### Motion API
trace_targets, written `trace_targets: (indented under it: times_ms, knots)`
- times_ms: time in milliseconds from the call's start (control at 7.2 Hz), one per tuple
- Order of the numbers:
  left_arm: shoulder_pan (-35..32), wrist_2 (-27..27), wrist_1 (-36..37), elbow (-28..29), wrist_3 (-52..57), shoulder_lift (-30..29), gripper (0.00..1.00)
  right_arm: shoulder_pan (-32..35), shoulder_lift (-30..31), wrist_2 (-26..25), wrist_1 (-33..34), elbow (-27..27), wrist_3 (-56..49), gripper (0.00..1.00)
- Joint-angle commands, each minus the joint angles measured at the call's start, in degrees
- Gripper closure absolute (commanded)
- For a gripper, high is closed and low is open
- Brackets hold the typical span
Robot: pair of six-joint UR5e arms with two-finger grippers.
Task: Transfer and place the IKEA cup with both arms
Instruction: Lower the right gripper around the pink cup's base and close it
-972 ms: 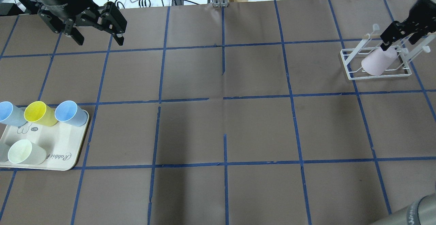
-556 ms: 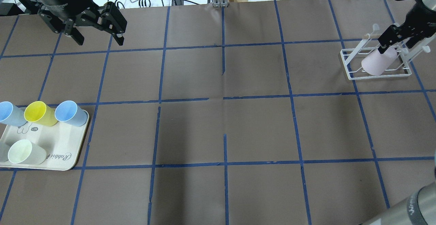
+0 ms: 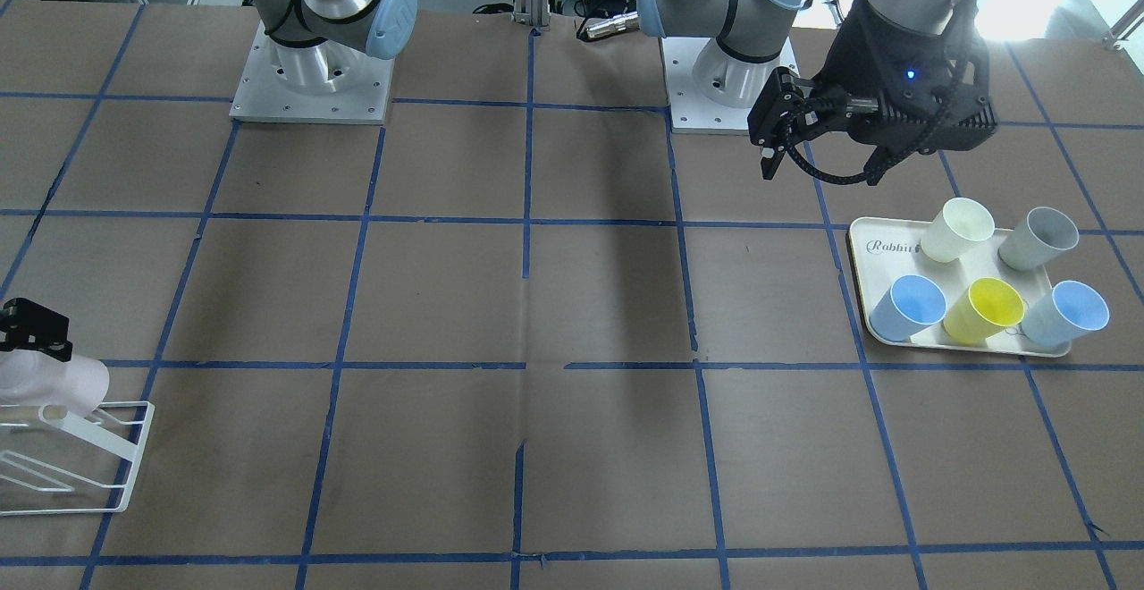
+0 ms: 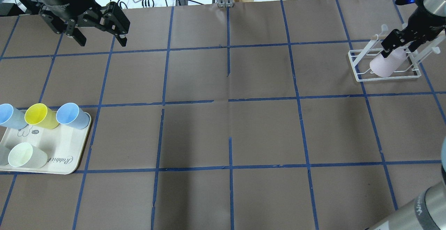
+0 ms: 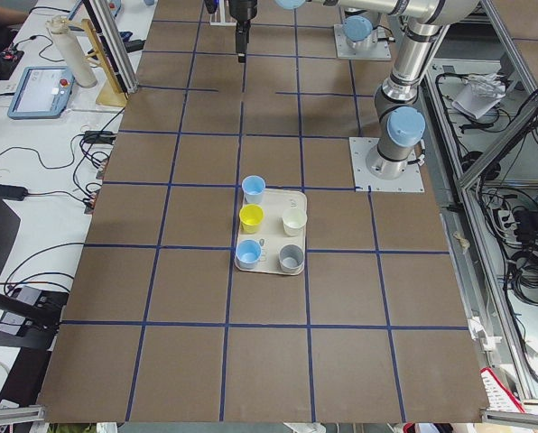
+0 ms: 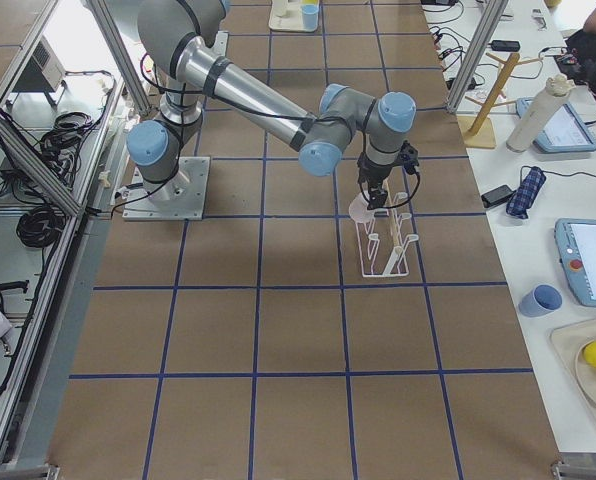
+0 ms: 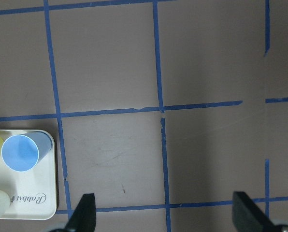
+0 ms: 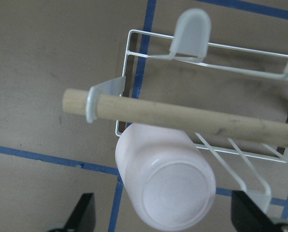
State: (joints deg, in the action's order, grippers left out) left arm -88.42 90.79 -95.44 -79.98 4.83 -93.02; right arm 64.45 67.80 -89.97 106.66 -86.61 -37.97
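Pink cup [image 4: 386, 65] leans tilted in a white wire rack [image 4: 357, 74] at the far right of the brown surface [image 4: 264, 132], its closed bottom turned up and its mouth down toward the rack's floor. In the right wrist view it lies just under the rack's wooden rod [image 8: 192, 116]. The right hand [image 4: 400, 47] hangs over the cup with its fingers spread wide, one on each side of the upturned bottom and neither touching it. Well apart, at the surface's left, a cream tray [image 4: 66, 146] carries five upright cups: two light blue cups [image 3: 907, 307], a yellow cup [image 3: 983, 308], a cream-white cup [image 3: 956, 229] and a grey cup [image 3: 1037, 237]. The left hand [image 4: 102, 40] hovers beyond the tray, fingers spread and holding nothing.
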Motion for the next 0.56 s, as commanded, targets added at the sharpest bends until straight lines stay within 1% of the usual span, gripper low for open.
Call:
trace_targets:
  times_ms: [0,139,417]
  knots:
    - [0.00,0.01,-0.01,0.00,0.00,0.03,0.00,0.15,-0.65,0.06,0.12,-0.14,-7.07,0.01]
    - [0.00,0.01,-0.01,0.00,0.00,0.03,0.00,0.15,-0.82,0.06,1.00,-0.14,-9.38,0.01]
    - [0.00,0.00,-0.01,0.00,0.00,0.03,0.00,0.15,-1.44,0.06,1.18,-0.14,-9.41,0.00]
